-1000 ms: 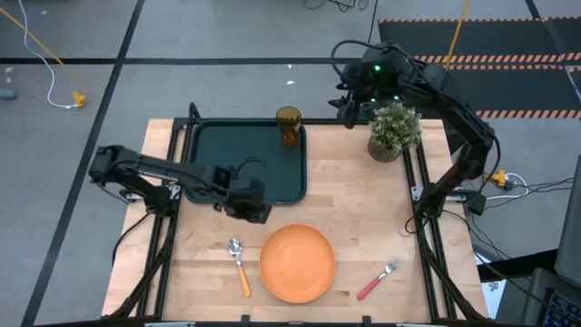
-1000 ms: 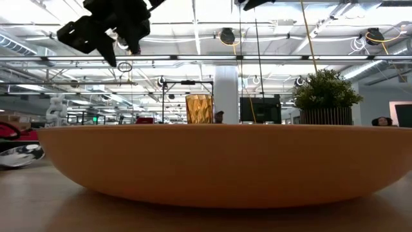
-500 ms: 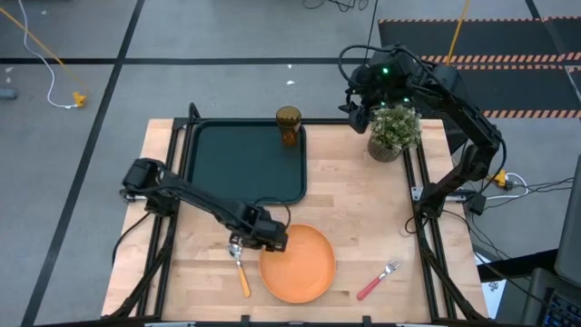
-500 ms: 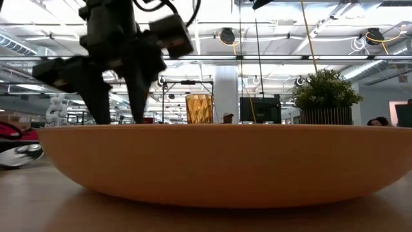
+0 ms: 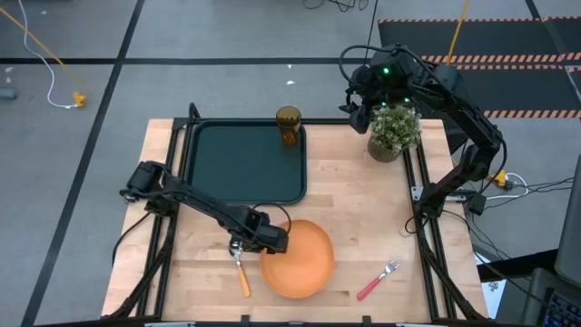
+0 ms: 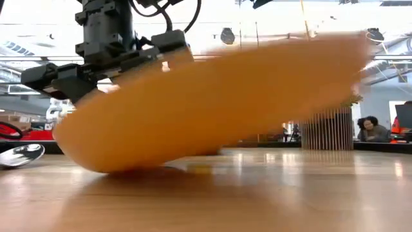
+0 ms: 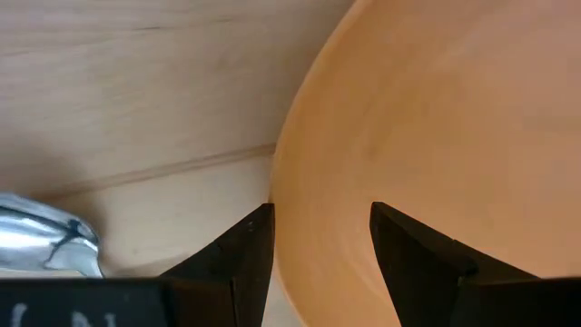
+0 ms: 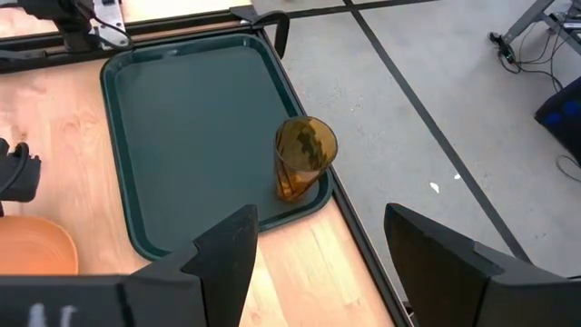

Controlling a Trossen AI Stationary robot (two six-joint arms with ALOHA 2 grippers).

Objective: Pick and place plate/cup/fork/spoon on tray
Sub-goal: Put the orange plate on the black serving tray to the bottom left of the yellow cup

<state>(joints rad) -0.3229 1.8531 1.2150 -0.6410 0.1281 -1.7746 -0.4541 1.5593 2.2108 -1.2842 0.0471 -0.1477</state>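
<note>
on the wooden table (image 5: pixel 363 236), left gripper (image 5: pixel 270 238) straddles the tilted plate's (image 5: pixel 300 259) rim.

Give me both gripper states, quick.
Left gripper: part open around the plate rim, plate tilted up off the table.
Right gripper: open, holding nothing, above the far edge near the cup.

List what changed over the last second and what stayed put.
The left hand swung from the tray to the plate, straddled its rim and tipped it up. The cup, spoon, fork and right hand barely moved.
</note>
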